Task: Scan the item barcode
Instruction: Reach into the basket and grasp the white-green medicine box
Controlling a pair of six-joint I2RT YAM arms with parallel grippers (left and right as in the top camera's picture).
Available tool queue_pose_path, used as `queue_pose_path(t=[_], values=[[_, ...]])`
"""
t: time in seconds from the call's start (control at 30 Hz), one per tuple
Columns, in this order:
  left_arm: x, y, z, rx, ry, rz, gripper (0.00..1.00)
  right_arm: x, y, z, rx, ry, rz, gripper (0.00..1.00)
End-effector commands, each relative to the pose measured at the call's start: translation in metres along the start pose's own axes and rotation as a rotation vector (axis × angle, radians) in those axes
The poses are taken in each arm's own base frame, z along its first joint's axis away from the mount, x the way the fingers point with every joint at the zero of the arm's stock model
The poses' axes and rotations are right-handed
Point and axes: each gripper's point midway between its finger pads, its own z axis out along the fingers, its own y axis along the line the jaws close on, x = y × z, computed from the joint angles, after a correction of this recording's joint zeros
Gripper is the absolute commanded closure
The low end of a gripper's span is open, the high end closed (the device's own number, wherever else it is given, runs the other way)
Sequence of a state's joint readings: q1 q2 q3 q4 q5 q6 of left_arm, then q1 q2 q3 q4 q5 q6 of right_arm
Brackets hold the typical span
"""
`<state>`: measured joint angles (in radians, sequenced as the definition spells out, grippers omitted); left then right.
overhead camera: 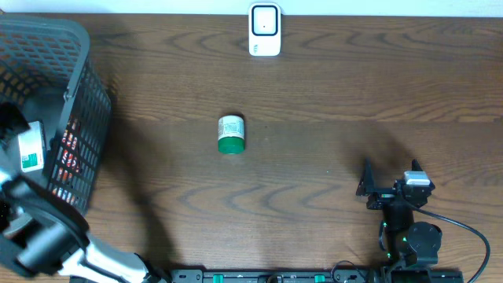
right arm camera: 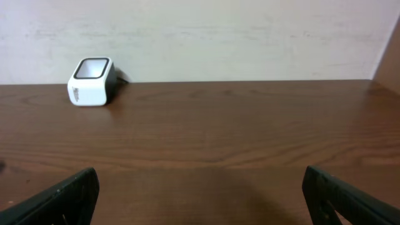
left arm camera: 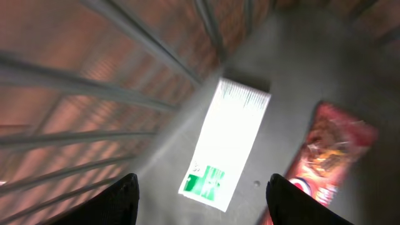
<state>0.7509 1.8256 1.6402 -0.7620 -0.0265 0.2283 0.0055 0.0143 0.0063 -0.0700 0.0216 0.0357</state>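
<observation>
Left fingers (left arm camera: 127, 199) and right fingers (right arm camera: 65, 199) gape open; one basket (overhead camera: 82, 88), one jar (overhead camera: 231, 134), one scanner (overhead camera: 265, 30).

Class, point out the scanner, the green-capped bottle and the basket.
scanner (overhead camera: 265, 30), overhead view, its white face.
green-capped bottle (overhead camera: 231, 131), overhead view, its label.
basket (overhead camera: 94, 102), overhead view, its right wall.

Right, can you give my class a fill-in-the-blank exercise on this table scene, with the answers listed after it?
1. The jar lying mid-table has a ___ lid.
2. Inside the basket, the left fingers hang over a ___ box.
3. Beside that box lies a ___ snack packet.
4. The right fingers stand ___, holding nothing.
Missing words: green; white; red; open.
</observation>
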Motion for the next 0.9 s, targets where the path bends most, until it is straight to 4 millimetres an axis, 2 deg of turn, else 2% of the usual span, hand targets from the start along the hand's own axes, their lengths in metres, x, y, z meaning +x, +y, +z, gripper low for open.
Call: queue_pose_path(t=[0.0,0.03,0.1,0.17,0.23,0.4,0.5,0.67,0.87], values=[[-0.011,0.003,-0.033,0.007,-0.075,-0.033,0.28,0.0,-0.002,0.0,0.006,-0.002,-0.014,0.01],[-0.012,0.002,-0.038,0.013,-0.083,-0.032,0.19,0.0,-0.002,0.0,0.006,-0.002,-0.014,0.01],[-0.007,0.0,-0.039,0.024,-0.066,-0.03,0.11,0.0,-0.002,0.0,0.006,-0.002,-0.014,0.01],[0.0,-0.002,-0.027,0.029,-0.028,-0.024,0.04,0.0,-0.002,0.0,0.006,-0.002,-0.014,0.01],[0.012,-0.005,-0.006,0.036,0.029,-0.018,0.02,0.0,-0.002,0.0,0.006,-0.002,-0.014,0.01],[0.041,-0.014,0.051,0.059,0.17,0.01,0.02,0.0,-0.002,0.0,0.006,-0.002,-0.014,0.01],[0.05,-0.017,0.074,0.069,0.211,0.04,0.01,0.0,-0.002,0.0,0.006,-0.002,-0.014,0.01],[0.065,-0.022,0.1,0.085,0.262,0.095,0.02,0.0,-0.002,0.0,0.006,-0.002,-0.014,0.01],[0.078,-0.021,0.121,0.074,0.308,0.137,0.02,0.0,-0.002,0.0,0.006,-0.002,-0.014,0.01]])
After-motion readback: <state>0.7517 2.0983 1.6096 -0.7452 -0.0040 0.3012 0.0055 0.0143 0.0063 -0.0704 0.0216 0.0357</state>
